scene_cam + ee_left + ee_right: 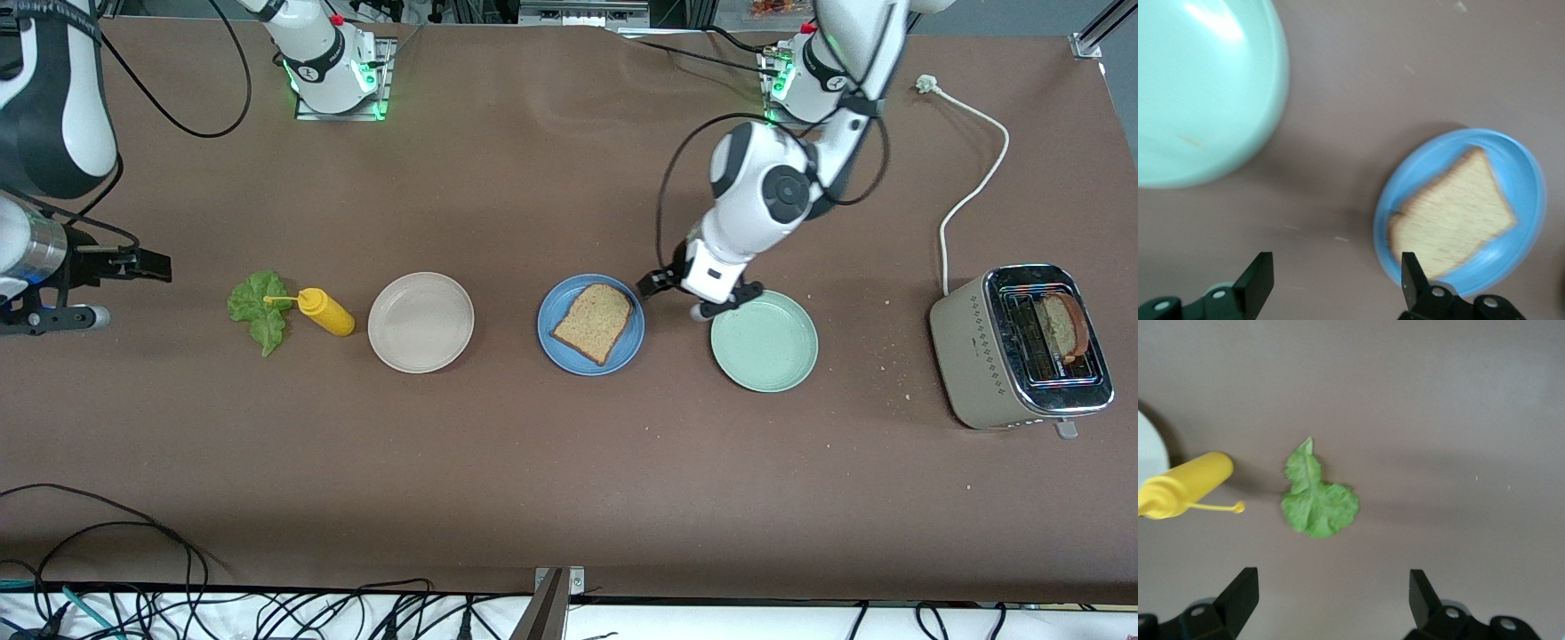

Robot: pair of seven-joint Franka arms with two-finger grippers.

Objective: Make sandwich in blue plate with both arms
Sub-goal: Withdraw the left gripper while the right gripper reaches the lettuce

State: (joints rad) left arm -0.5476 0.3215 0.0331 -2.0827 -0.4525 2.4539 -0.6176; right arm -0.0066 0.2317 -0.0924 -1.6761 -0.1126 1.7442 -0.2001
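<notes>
My white arm shells (756,191) gleam glossy; matt brown tabletop (533,462); smooth blue plate (551,333); grainy bread slice (593,322); chrome-topped toaster (1022,347).

The left gripper (1335,283) hangs over bare table with its fingers (1258,280) spread and nothing between them. A bread slice (1451,213) lies flat in the blue plate (1531,200). The pale green plate (1205,87), apparently bare though blurred, sits well apart.

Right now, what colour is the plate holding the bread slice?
Medium blue; the blue plate shows best in the front view.
</notes>
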